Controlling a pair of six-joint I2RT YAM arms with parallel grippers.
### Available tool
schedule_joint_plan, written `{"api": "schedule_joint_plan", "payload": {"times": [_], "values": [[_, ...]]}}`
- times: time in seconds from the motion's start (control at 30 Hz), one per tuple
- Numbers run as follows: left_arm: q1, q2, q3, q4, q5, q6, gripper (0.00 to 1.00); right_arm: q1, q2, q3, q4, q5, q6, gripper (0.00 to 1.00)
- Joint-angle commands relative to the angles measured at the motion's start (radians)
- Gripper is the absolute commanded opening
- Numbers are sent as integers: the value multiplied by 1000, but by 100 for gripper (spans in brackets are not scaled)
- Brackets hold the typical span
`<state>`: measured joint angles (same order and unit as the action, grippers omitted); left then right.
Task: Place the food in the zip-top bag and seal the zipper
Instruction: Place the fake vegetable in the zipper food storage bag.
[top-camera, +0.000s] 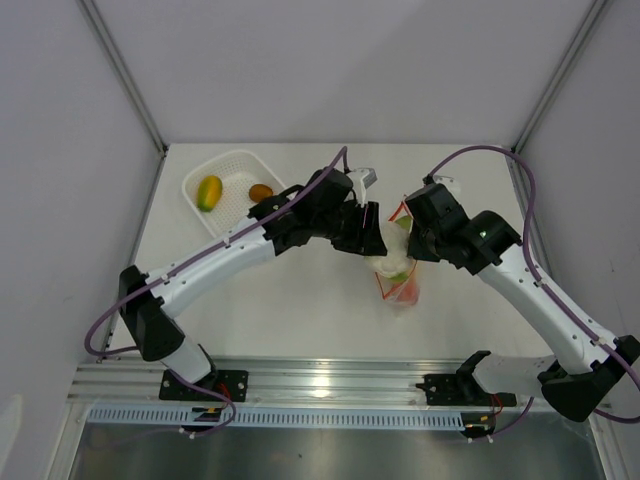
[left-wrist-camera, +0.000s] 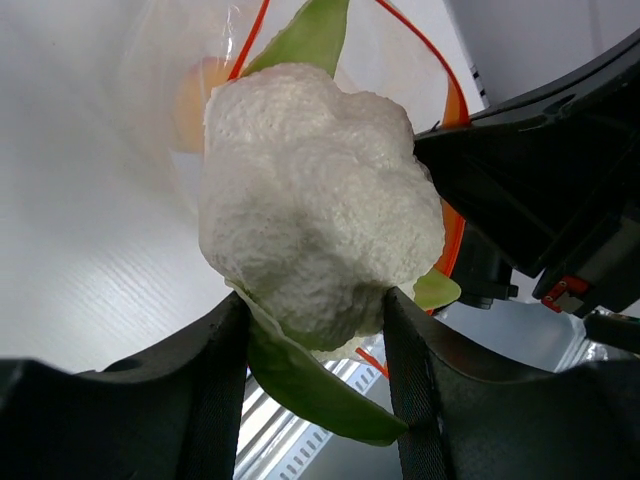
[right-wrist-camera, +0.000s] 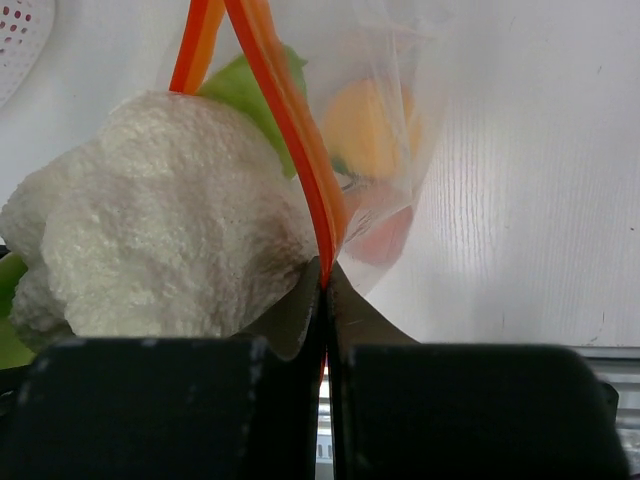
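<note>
The left gripper (left-wrist-camera: 315, 310) is clamped on the white-and-green piece (left-wrist-camera: 315, 200). Its two dark fingers (left-wrist-camera: 215, 400) are spread fairly wide and press on either side of the piece's lower end, where green leaves stick out past them. The right gripper (right-wrist-camera: 324, 280) has its fingers (right-wrist-camera: 420, 400) pressed fully together, pinching the zipper (right-wrist-camera: 288, 130) between the tips and holding up that edge of the zip-top bag (right-wrist-camera: 420, 60). The white-and-green piece sits at the bag's mouth. In the left wrist view the red-orange strip runs past it on both sides, though how far in it has gone cannot be told. Deeper in the bag lie a peach-coloured piece (right-wrist-camera: 365, 130) and a red piece (right-wrist-camera: 385, 238), both seen through the plastic. The two grippers are close together, with the right one just beside the left's outer finger, so there is little room between them. The bag hangs toward the near side over bare table (top-camera: 300, 300). The white mesh basket (top-camera: 232, 158) stands well apart at the far left and holds the mango (top-camera: 209, 192) and the orange (top-camera: 260, 192).
</note>
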<state>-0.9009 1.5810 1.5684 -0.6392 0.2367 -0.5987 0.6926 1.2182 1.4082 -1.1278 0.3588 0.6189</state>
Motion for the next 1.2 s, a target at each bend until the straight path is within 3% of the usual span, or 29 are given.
{"api": "schedule_joint_plan", "payload": {"times": [0.0,0.33,0.47,0.63,0.67,0.77,0.83,0.9,1.17], "values": [[-24,17,80,-59,-48,30,0,12,-13,11,36,-12,21,0],[-84,74,125,-126,-165,91,1,12,-19,21,60,-49,25,0],[-98,91,140,-123,-151,91,2,12,-14,14,66,-57,25,0],[-101,76,133,-93,-128,88,25,12,-19,6,63,-54,27,0],[-101,71,127,-91,-129,89,41,12,-20,5,62,-52,27,0],[-101,47,105,-80,-149,92,59,12,-23,5,60,-52,27,0],[-101,24,94,-83,-190,91,88,12,-26,2,59,-50,25,0],[-101,7,81,-74,-197,100,99,12,-25,0,57,-50,27,0],[-95,-143,-24,2,-292,126,100,12,-37,-8,57,-50,25,0]]}}
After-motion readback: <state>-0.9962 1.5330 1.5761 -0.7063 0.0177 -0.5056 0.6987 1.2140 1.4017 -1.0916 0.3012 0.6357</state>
